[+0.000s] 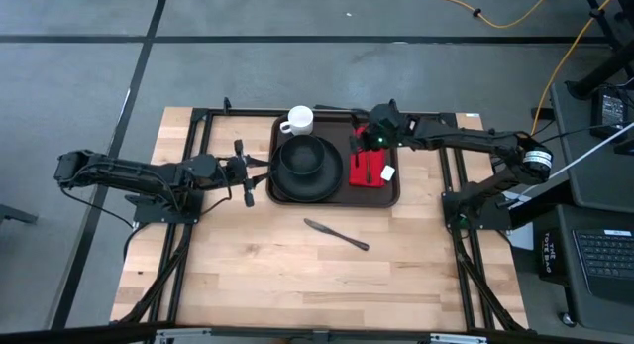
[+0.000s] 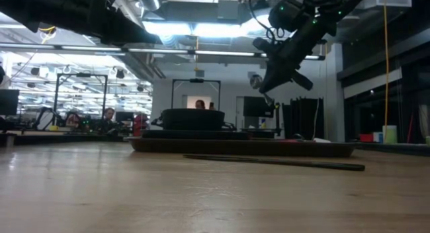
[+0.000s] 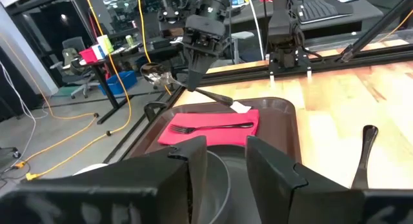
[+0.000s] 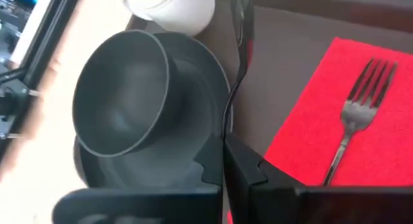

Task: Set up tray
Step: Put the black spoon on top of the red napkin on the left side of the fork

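Fingers of neither gripper at the knife point(image 1: 337, 235), alone on the open near bench point(image 1: 248, 275) and not yet on the tray point(image 1: 342, 198).

Mid-bench, just left of the tray's raised rim: left gripper point(image 1: 253, 172), fingers spread, waiting.

On the tray: plate point(image 1: 282, 190) with bowl point(image 1: 300, 158) at left, napkin point(image 1: 359, 175) with fork point(image 4: 352, 114) at right, mug point(image 1: 300, 119) in the far-left corner.

Above the napkin's far edge: right gripper point(image 1: 371, 141), fingers pinching what looks like a spoon point(image 4: 240, 69).

Step in hand, judged: laying that spoon beside the fork.

Next: lowering between fork and plate, then letting go. Tight there, with bowl and mug close by.
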`<state>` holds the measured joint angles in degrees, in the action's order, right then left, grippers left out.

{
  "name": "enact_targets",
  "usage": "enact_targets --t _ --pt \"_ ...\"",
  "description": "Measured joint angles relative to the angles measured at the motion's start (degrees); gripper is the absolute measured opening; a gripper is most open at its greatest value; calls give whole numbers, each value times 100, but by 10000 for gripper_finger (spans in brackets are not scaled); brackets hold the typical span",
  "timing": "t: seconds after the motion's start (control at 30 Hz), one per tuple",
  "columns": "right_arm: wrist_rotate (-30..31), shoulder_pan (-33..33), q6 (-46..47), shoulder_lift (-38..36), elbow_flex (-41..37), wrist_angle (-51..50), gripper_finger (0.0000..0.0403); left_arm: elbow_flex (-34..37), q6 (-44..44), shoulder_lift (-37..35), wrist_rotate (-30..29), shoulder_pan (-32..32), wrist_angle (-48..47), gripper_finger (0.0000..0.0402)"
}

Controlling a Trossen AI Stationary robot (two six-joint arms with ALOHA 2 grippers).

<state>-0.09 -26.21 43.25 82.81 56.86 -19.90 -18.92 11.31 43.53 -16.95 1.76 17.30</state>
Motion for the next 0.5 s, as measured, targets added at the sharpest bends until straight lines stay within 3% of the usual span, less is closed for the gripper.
enact_targets --t 0.27,0.5 --pt "-152 -204 486 39 0 -289 2 0 0 0 2 0 0 104" --pt "-262 -91 704 548 0 -249 1 0 0 0 2 0 2 100"
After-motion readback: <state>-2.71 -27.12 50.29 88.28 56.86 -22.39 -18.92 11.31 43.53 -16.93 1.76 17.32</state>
